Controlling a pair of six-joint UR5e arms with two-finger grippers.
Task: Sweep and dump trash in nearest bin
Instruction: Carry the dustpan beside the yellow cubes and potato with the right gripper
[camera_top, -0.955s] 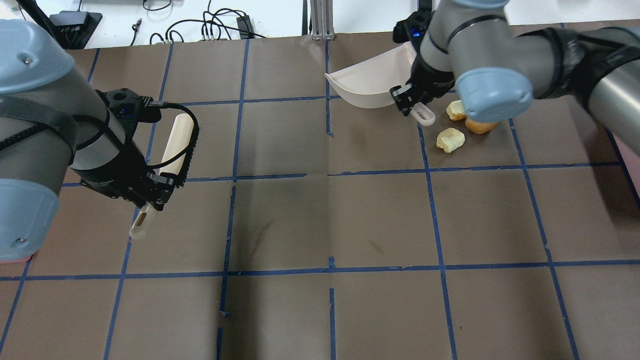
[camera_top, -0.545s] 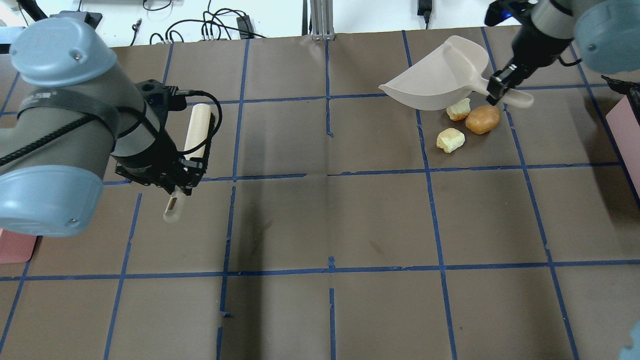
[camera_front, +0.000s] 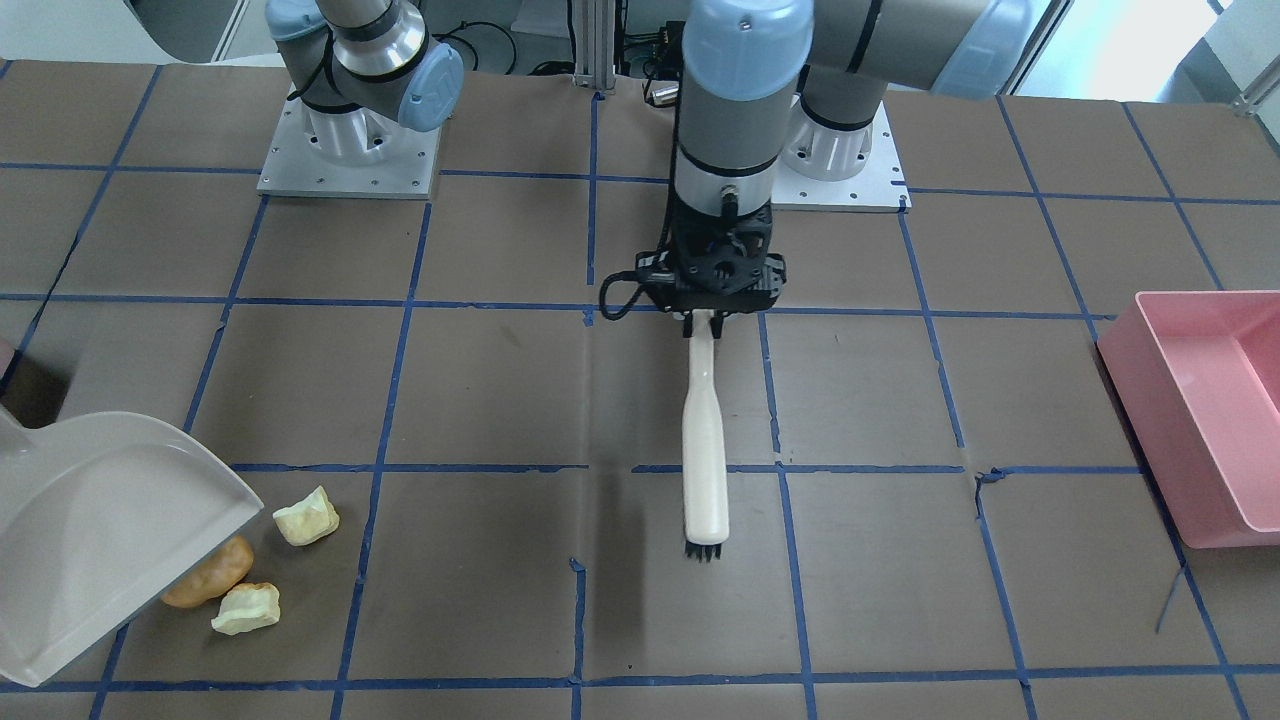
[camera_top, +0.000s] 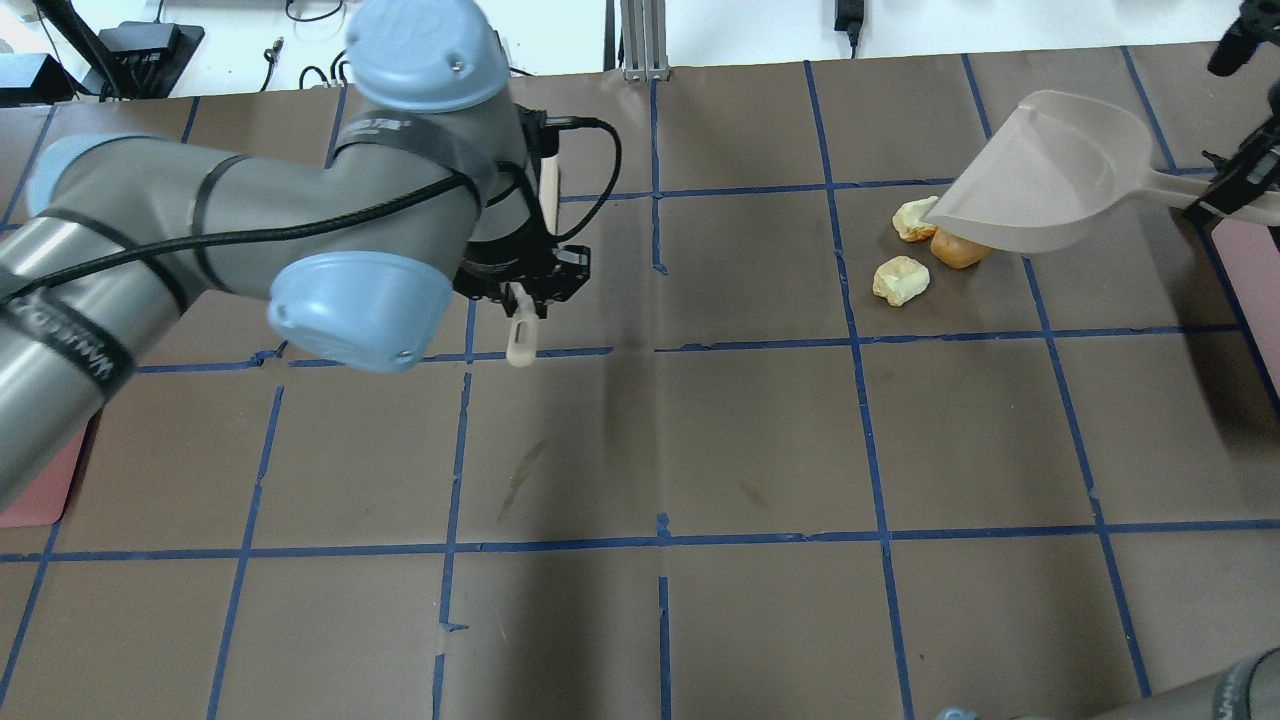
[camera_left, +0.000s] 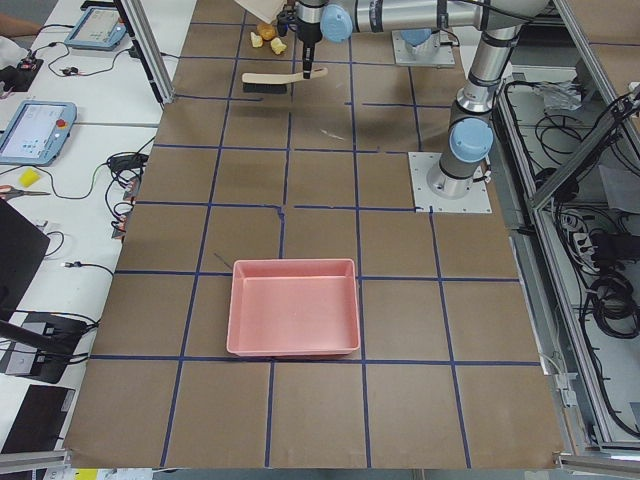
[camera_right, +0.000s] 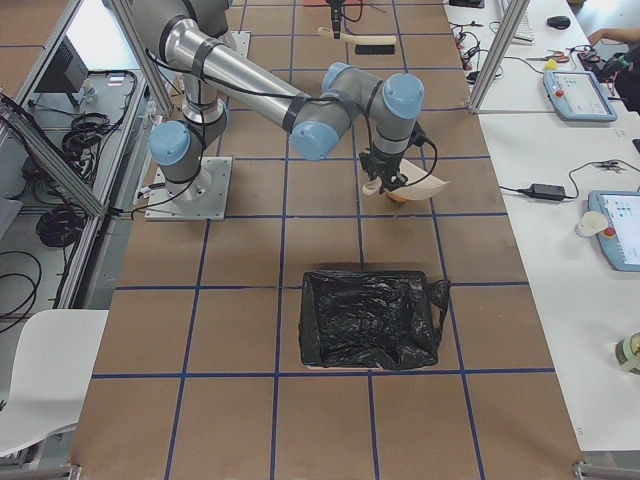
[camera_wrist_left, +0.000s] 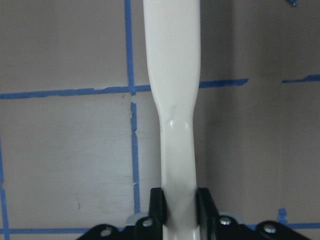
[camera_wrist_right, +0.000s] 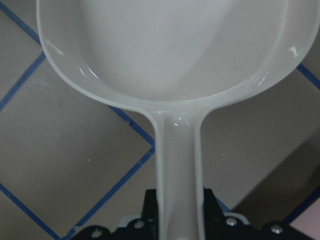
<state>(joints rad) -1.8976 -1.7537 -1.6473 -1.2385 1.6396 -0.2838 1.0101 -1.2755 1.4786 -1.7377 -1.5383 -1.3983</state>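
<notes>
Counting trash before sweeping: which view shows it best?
Exterior front-facing: all three bits of trash show clearest, only the lump partly behind the dustpan. Overhead shows them smaller, lump likewise covered. Side views: tiny. Wrist views: none.

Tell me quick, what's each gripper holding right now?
Left gripper: closed, holding the brush by its handle.
Right gripper: closed, holding the dustpan by its handle.

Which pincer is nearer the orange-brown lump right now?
Right. The right pincer, holding the dustpan by its handle, sits just beyond the orange-brown lump. The left pincer, shut on the brush, is near mid-table, well away.
</notes>
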